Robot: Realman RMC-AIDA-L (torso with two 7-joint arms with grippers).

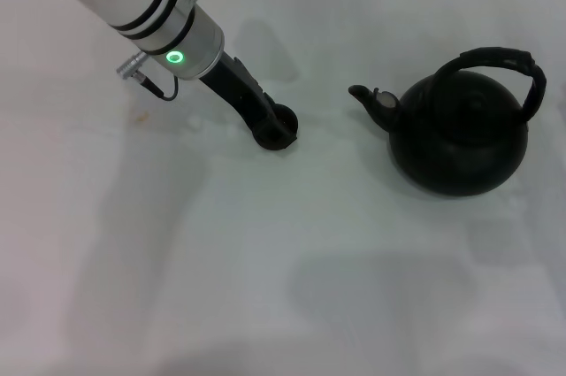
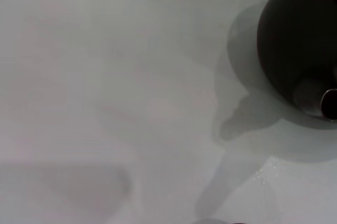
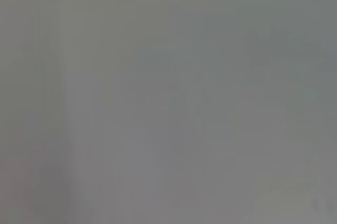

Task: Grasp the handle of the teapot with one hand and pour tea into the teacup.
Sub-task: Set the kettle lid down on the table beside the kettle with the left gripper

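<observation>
The black teapot (image 1: 460, 133) stands upright on the white table at the right, its spout (image 1: 363, 93) pointing left toward the teacup. Its arched handle (image 1: 508, 62) rises over the top with nothing holding it. The small dark teacup (image 1: 285, 122) sits near the middle. My left gripper (image 1: 268, 126) reaches down from the upper left and its black tip is right against the cup, hiding part of it. In the left wrist view the teapot (image 2: 297, 34) fills one corner and casts a spout-shaped shadow. Tea is out of view. My right gripper is out of view.
The white table (image 1: 265, 261) stretches bare in front of the cup and teapot. A gap of table separates the spout tip from the cup. The right wrist view shows only a flat grey surface.
</observation>
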